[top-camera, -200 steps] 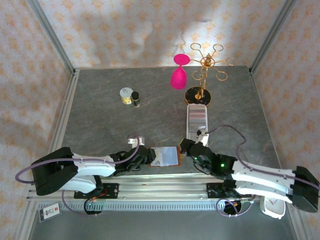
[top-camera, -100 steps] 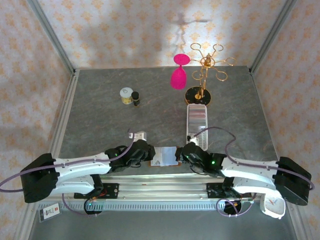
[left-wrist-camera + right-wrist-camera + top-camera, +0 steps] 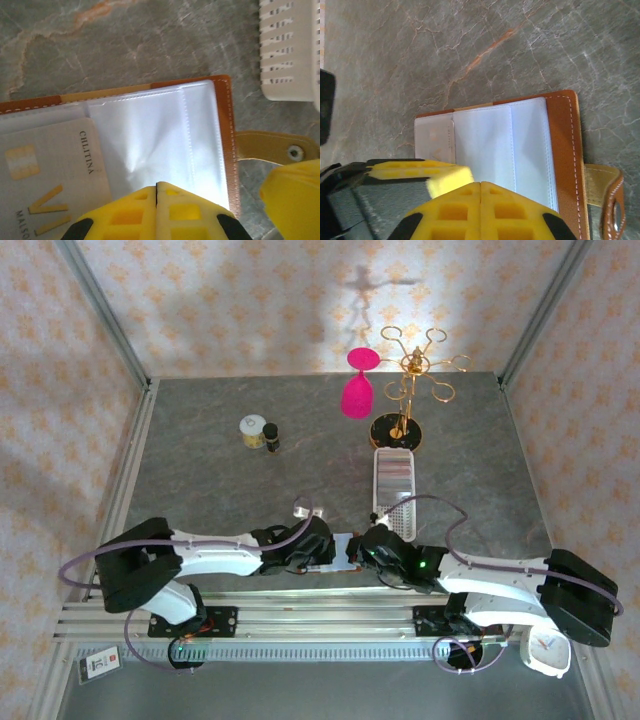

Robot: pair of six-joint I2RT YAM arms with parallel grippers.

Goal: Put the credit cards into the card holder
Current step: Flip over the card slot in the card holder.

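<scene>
The card holder (image 3: 341, 546), a reddish-brown leather wallet, lies open near the table's front edge between my two grippers. Its brown rim (image 3: 226, 125) frames clear plastic sleeves (image 3: 165, 135). One of the credit cards (image 3: 50, 165), pale with gold lettering, sits in the left sleeve and shows faintly in the right wrist view (image 3: 436, 142). My left gripper (image 3: 156, 184) is shut, its tip over the middle sleeve. My right gripper (image 3: 480, 183) is also shut, its tip over the sleeves (image 3: 500, 145) beside the brown rim (image 3: 563, 150). From above, the left gripper (image 3: 323, 548) and right gripper (image 3: 363, 550) nearly meet.
A long white perforated tray (image 3: 394, 485) lies just behind the wallet. A gold rack (image 3: 405, 390) and a pink glass (image 3: 357, 390) stand further back. A small jar (image 3: 253, 430) and a dark bottle (image 3: 271, 438) are at the back left. The wallet's strap (image 3: 280, 147) sticks out right.
My left gripper has moved right onto the open wallet and closed. The right gripper has shifted slightly left and down over the wallet's right side, so less of the wallet shows.
</scene>
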